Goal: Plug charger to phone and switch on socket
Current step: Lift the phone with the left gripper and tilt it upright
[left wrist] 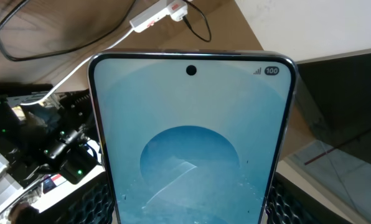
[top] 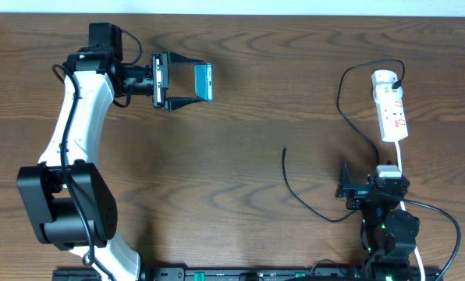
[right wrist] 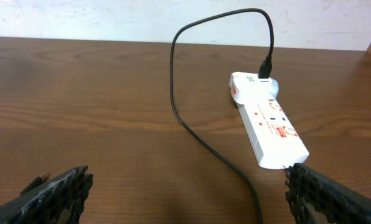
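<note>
Two arms show from overhead. Your left gripper (top: pixel 187 82) pinches the phone (top: pixel 204 82) across its width near the table's (top: pixel 240 47) far edge, left of centre. The power strip (top: pixel 391 105) lies by the far right corner, and the charger cable (top: pixel 339 95) loops from it to a free tip mid-table. In the left wrist view the phone (left wrist: pixel 192 137) fills the frame, screen lit. In the right wrist view your right gripper (right wrist: pixel 188 177) is spread wide and holds nothing, with the power strip (right wrist: pixel 267 127) ahead.
</note>
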### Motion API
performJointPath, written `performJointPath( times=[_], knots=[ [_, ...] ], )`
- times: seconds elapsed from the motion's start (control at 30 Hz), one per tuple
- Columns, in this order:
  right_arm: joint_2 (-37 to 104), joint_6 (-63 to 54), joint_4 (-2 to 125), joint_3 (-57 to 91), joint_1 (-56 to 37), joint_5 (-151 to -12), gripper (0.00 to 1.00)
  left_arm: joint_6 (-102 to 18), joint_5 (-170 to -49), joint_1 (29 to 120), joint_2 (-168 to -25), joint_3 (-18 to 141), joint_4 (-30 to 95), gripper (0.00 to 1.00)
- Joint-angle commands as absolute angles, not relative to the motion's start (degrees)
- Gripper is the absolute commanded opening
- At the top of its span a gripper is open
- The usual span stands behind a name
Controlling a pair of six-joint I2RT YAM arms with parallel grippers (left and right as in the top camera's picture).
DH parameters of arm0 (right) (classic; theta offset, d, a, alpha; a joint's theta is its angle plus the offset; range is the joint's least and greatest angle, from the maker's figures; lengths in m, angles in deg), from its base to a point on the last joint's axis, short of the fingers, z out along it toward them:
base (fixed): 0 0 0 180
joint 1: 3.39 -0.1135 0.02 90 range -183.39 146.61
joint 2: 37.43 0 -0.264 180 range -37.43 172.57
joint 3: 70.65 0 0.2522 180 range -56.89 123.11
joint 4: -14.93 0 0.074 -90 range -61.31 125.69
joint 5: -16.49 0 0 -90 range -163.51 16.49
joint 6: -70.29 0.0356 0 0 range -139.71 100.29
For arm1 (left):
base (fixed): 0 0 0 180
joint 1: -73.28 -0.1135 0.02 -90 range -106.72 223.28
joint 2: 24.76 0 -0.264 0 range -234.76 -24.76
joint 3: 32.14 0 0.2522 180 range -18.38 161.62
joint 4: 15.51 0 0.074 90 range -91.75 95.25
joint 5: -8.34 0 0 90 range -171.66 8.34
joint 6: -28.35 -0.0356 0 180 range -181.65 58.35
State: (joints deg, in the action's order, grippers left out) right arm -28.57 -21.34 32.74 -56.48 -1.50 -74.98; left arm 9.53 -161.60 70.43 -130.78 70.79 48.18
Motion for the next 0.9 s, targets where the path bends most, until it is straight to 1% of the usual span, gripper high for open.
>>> performJointPath(
  times=[0.0,0.13,0.27,0.37,0.53,0.77,0.87],
  knots=[
    [-28.9,-20.4,33.0,-56.6,-2.0,-74.7,0.99,10.3,-165.0,70.3,-129.2,70.9,48.3,0.07],
    [-28.9,-20.4,33.0,-56.6,-2.0,-74.7,0.99,10.0,-164.4,70.3,-129.2,70.9,48.2,0.07],
    [-28.9,-20.4,33.0,-56.6,-2.0,-74.7,0.99,8.0,-160.7,70.3,-129.2,70.9,47.9,0.07],
    [-28.9,-20.4,33.0,-56.6,-2.0,-74.7,0.99,6.0,-155.3,70.3,-129.2,70.9,47.9,0.07],
    [-28.9,-20.4,33.0,-56.6,-2.0,-74.7,0.99,0.5,-141.5,70.5,-129.2,70.9,47.9,0.07],
    [-28.9,-20.4,33.0,-56.6,-2.0,-74.7,0.99,-11.9,-130.2,72.0,-129.2,70.9,48.2,0.07],
    [-28.9,-20.4,33.0,-56.6,-2.0,-74.7,0.99,-14.7,-125.2,72.7,-129.2,70.9,50.1,0.07]
  ],
)
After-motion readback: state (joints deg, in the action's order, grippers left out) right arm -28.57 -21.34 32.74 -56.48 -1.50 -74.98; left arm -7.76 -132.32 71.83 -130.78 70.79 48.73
